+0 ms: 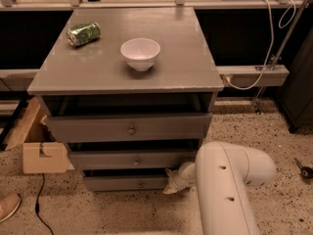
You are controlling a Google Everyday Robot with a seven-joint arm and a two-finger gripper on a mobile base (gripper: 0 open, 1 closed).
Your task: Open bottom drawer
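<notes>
The grey cabinet [127,82] has three drawers. The bottom drawer [122,183] is the lowest, with a small round knob [141,184] at its middle; a dark gap shows above its front. My gripper [171,186] reaches down from the white arm [225,190] to the right end of the bottom drawer's front, right of the knob. The middle drawer [132,159] and the top drawer [128,128] stick out a little too.
A white bowl [140,53] and a green can [83,34] lying on its side rest on the cabinet top. A cardboard box [36,148] stands on the floor at the left. A shoe tip [7,207] shows at the bottom left. A cable [40,209] runs across the floor.
</notes>
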